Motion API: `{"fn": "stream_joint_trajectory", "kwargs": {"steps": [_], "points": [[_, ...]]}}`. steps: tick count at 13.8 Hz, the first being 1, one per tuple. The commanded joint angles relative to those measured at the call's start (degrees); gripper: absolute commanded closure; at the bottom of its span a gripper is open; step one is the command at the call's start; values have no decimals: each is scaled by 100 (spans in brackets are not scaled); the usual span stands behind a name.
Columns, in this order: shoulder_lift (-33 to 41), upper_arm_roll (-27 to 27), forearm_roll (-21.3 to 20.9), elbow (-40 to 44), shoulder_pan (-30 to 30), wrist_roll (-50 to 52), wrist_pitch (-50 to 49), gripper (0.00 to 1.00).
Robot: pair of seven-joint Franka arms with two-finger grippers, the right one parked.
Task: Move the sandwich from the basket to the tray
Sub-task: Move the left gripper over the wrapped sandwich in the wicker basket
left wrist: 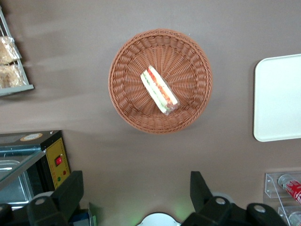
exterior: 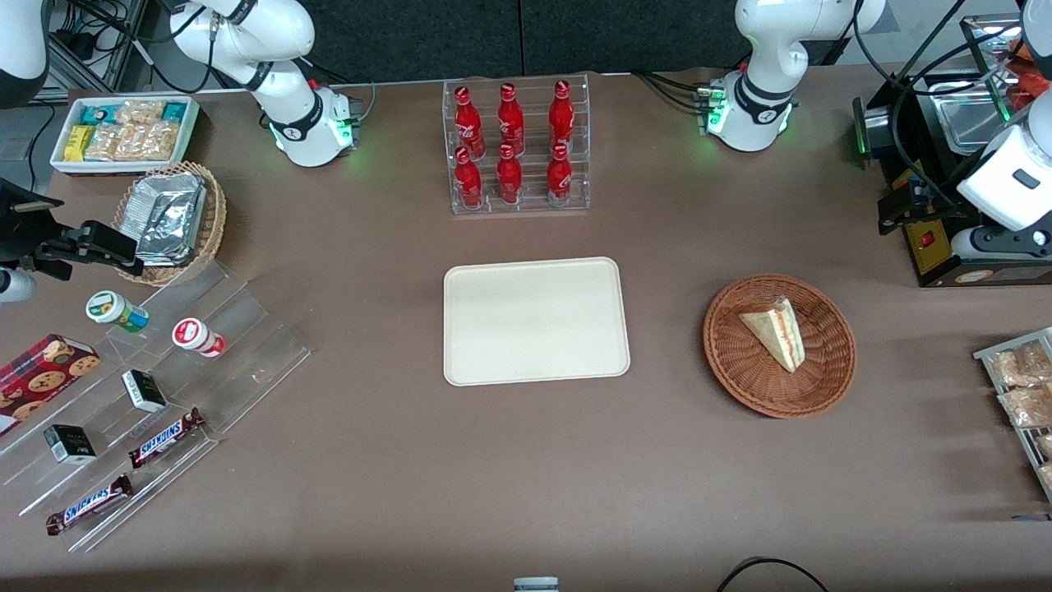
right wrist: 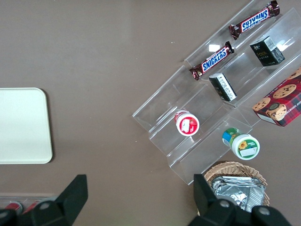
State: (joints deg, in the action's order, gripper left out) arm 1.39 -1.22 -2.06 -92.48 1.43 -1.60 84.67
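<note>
1. The left arm's gripper (left wrist: 136, 197) is hanging high over the tabletop (exterior: 526, 460) at the working arm's end, with its jaws spread wide and nothing between them; its two dark fingers (left wrist: 70, 190) are showing in the left wrist view with bare brown surface in the gap.
2. The gripper is sitting well apart from the basket (left wrist: 123, 89), which is lying farther out on the tabletop in the wrist view, not under the jaws.
3. The sandwich (left wrist: 159, 88) is lying in the basket near its middle, a white wedge showing red and pale layers along its cut edge (exterior: 774, 330).
4. The basket (exterior: 740, 362) is resting on the tabletop toward the working arm's end, beside the tray (exterior: 534, 321) with a stretch of bare surface between them.
5. The tray is lying flat at the middle of the tabletop, with nothing on it.
6. A clear rack of red bottles (exterior: 514, 144) is standing farther from the front camera than the tray.
7. A black machine with a yellow panel (exterior: 929, 238) is standing at the working arm's end, farther from the front camera than the basket.
8. A smaller tan basket of foil packets (exterior: 168, 218) and a clear stepped stand with snack bars (exterior: 164, 436) are sitting toward the parked arm's end.
</note>
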Motion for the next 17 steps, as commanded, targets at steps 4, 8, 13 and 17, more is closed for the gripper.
{"fn": "stream_joint_trajectory", "kwargs": {"steps": [4, 8, 13, 17], "points": [[37, -37, -67, -233, -124, -85, -65, 0], [213, -37, -67, -1332, -143, -103, 873, 0], [187, -45, -58, -2237, -134, 798, 2183, 0], [125, -89, -40, -2923, -81, 1618, 3264, 0]]}}
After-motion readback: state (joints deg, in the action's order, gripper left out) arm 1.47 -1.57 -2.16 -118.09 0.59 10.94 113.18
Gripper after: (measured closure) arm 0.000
